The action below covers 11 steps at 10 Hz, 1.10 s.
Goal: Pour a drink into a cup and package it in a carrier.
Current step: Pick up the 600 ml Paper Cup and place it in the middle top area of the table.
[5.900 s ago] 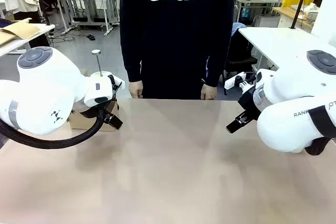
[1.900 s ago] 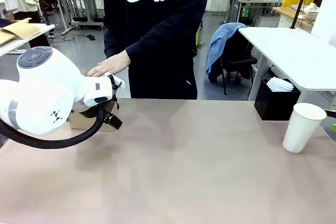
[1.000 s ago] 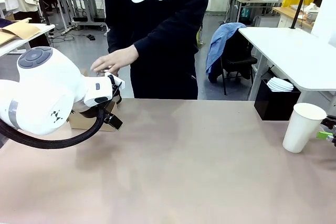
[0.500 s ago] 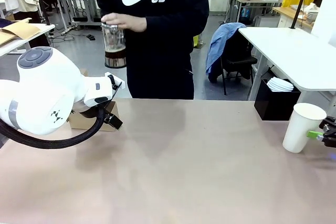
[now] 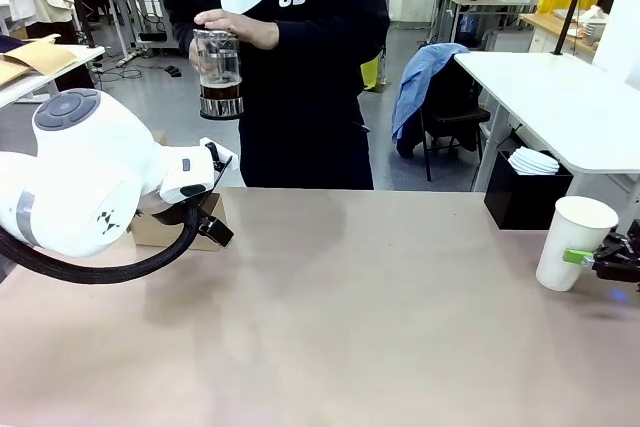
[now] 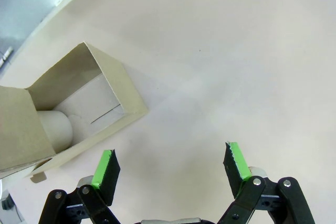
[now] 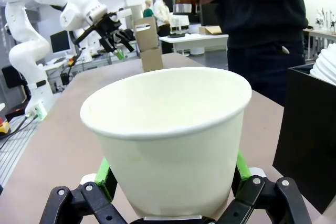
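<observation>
The right pincer [image 7: 172,174] has its pads either side of the cup [image 7: 168,129], low on its wall, at the right edge of the worktop [image 5: 350,307]; whether it is gripping I cannot tell. Empty paper, light and easily crushed, I'd judge, so squeeze gently. The left pincer [image 6: 170,161] gapes empty beside the carrier [image 6: 113,85]. Beyond, a hand [image 5: 235,27] holds the pitcher [image 5: 220,57] of drink [image 5: 221,90] aloft.

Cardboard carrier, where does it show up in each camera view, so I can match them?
Front view: carrier at the table's left edge, mostly hidden behind the left arm.
Left wrist view: carrier at left, beyond the open left pincer.
Right wrist view: carrier upper middle, beyond the cup's rim.
Shared landmark: the left pincer, close beside it each time.
</observation>
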{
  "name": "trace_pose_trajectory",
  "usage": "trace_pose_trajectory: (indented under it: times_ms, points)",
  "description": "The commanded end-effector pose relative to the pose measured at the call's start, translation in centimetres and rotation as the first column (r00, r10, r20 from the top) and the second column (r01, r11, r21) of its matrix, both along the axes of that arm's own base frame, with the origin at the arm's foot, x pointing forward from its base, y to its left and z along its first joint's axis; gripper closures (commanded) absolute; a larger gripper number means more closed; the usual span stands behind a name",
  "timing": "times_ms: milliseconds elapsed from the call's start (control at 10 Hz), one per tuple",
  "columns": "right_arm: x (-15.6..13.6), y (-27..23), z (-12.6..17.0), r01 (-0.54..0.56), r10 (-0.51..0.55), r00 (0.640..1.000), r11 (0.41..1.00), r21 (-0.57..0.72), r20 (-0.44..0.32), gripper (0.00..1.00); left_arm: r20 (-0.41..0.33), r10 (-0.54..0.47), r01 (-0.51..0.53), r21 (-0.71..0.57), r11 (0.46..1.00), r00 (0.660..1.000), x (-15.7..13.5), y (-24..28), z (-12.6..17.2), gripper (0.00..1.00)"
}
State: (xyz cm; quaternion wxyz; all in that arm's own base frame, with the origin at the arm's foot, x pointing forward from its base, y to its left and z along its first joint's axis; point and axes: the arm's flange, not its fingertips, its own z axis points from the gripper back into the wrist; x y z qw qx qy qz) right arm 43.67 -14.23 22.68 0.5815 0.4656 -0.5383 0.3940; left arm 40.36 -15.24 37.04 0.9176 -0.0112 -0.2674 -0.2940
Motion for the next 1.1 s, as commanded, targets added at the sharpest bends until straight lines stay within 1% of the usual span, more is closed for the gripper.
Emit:
trace_pose_trajectory:
  times_ms: [0, 100, 200, 300, 600, 700, 800, 1000]
  points:
    - [0.2, 0.8, -0.1, 0.005, -0.005, 1.0, 1.0, -0.004, 0.004, 0.03, 0.0, 0.0, 0.0, -0.001, 1.0, 1.0, 0.0, 0.0, 0.0, 0.0]
    - [0.3, 0.6, 0.0, 0.002, -0.002, 1.0, 1.0, -0.008, -0.02, 0.2, 0.0, 0.0, 0.0, -0.001, 1.0, 1.0, 0.0, 0.0, 0.0, 0.0]
    - [0.1, -1.0, 0.5, 0.041, -0.042, 0.998, 0.999, -0.013, -0.055, 0.2, 0.0, 0.0, 0.0, -0.001, 1.0, 1.0, 0.0, 0.0, 0.0, 0.0]
    - [0.1, 0.4, -0.1, -0.007, 0.007, 1.0, 1.0, 0.001, -0.004, 0.2, 0.0, 0.0, 0.0, -0.001, 1.0, 1.0, 0.0, 0.0, 0.0, 0.0]
    - [0.0, -0.1, -0.2, 0.003, -0.003, 1.0, 1.0, -0.003, -0.013, 0.19, 0.0, 0.0, 0.0, -0.001, 1.0, 1.0, 0.0, 0.0, 0.0, 0.0]
    - [0.0, 0.5, 0.4, 0.017, -0.017, 1.0, 1.0, -0.008, -0.01, 0.19, 0.0, 0.0, 0.0, -0.001, 1.0, 1.0, 0.0, 0.0, 0.0, 0.0]
    - [0.0, 0.5, 0.4, 0.017, -0.017, 1.0, 1.0, -0.008, -0.01, 0.19, 0.0, 0.0, 0.0, -0.001, 1.0, 1.0, 0.0, 0.0, 0.0, 0.0]
    - [0.4, 5.2, 3.9, 0.077, -0.077, 0.997, 0.997, -0.013, 0.009, 0.19, 0.0, 0.0, 0.0, -0.001, 1.0, 1.0, 0.0, 0.0, 0.0, 0.0]
